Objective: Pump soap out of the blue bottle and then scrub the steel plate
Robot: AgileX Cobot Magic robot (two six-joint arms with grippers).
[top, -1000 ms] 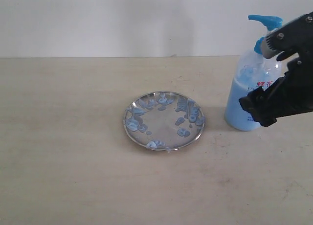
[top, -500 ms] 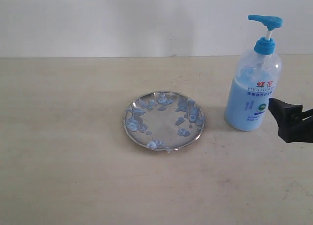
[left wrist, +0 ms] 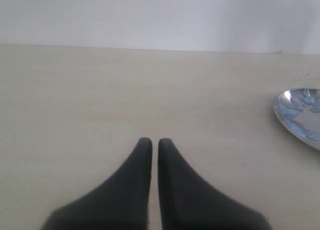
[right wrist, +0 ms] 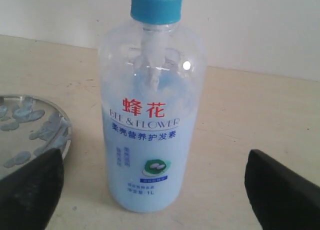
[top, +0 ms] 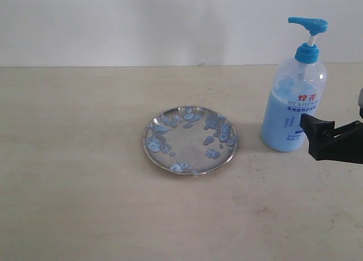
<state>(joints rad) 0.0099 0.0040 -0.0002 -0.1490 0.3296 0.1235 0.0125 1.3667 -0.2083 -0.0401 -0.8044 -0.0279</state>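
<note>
The blue bottle (top: 294, 102) stands upright at the right of the table, pump head up, pale blue soap (top: 283, 127) filling its lower half. Left of it lies the steel plate (top: 190, 150), speckled with blue soap blobs (top: 222, 131). My right gripper (top: 311, 137) sits low by the bottle's right side. In the right wrist view it (right wrist: 153, 160) is open wide, fingers on either side of the bottle (right wrist: 150, 115) and apart from it, plate (right wrist: 30, 122) beside. My left gripper (left wrist: 155, 141) is shut on nothing over bare table, plate edge (left wrist: 300, 117) off to one side.
The tan table (top: 74, 159) runs back to a white wall (top: 142, 22). Nothing other than the bottle and plate stands on it. The left arm is outside the exterior view.
My right gripper dropped from beside the bottle's upper part to low at the right edge, then slid a little left toward the bottle's base. Bottle and plate stayed put.
</note>
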